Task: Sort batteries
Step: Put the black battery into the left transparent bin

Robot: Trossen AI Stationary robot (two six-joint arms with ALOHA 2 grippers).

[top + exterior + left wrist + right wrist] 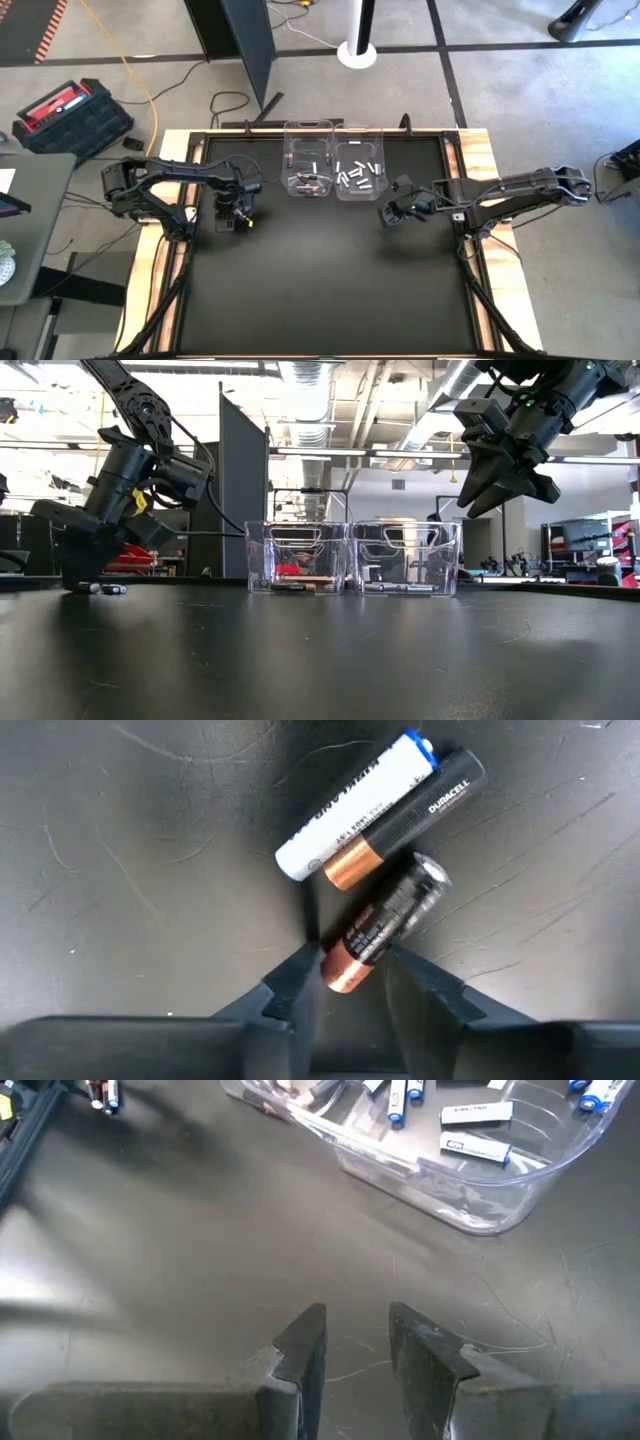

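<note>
From above, your left gripper (236, 214) sits low on the bench (320, 290), left of the two clear bins (333, 172); your right gripper (392, 212) hovers right of them.

Left wrist: fingers (296, 982) clamped on a copper-and-black battery (382, 924), beside two more batteries (375, 808).

Right wrist: fingers (303, 1342) apart, holding nothing.

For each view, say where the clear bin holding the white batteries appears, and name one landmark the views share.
High: bin of white batteries, top centre, right of the pair.
Low: centre-right.
Left wrist: not in it.
Right wrist: upper right.
Shared landmark: neighbouring bin of dark batteries.
</note>
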